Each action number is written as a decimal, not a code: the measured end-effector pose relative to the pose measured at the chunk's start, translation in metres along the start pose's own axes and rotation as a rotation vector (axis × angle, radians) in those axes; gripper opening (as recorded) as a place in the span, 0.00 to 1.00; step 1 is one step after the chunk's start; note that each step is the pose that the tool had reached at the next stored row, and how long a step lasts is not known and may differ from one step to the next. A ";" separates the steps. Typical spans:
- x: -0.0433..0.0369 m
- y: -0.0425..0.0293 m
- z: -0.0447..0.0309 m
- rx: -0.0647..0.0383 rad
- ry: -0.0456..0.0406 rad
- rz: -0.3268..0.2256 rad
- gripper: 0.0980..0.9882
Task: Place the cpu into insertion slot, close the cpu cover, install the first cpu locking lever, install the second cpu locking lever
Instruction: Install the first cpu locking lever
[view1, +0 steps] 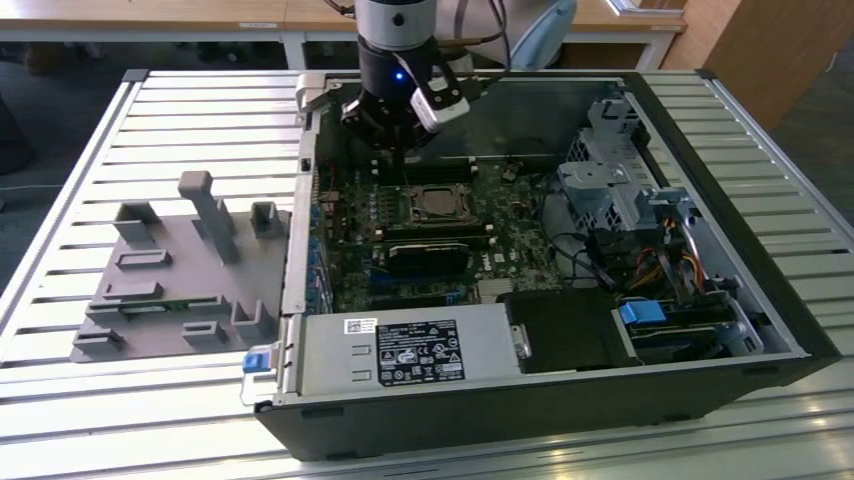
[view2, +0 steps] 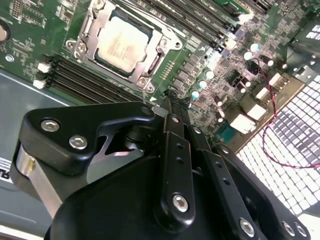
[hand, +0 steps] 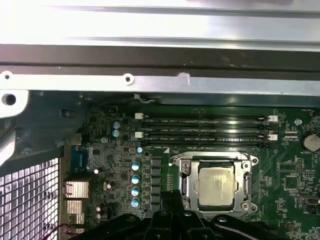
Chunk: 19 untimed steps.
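The cpu (view1: 437, 203) sits flat in the insertion slot (hand: 194, 187), just above the centre of the exterior view. The cpu cover (hand: 186, 176) lies closed around it, and the chip's metal top shows through the window. The gripper (view1: 384, 160) hangs near the socket, up and to the left of it in the exterior view, fingers pressed together with nothing between them. Around them lies the green motherboard (view1: 521, 240) in the open computer case (view1: 747, 300), with a grey fixture tray (view1: 174, 290) at the exterior view's left.

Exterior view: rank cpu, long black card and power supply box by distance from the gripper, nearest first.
1. cpu, right beside the gripper.
2. long black card, just past the cpu, toward the camera.
3. power supply box, closest to the camera.
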<state>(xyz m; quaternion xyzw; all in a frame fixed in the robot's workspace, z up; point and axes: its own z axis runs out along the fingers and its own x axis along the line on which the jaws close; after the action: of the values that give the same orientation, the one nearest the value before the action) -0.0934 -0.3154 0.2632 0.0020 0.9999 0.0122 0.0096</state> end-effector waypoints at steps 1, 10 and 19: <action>0.0007 0.0003 0.0000 0.000 0.0002 0.000 0.02; 0.0053 0.0064 0.0021 0.000 0.0000 0.000 0.02; 0.0090 0.0141 0.0054 0.000 0.0001 0.000 0.02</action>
<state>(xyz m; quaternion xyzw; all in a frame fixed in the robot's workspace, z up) -0.1022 -0.3011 0.2580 0.0020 0.9999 0.0123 0.0096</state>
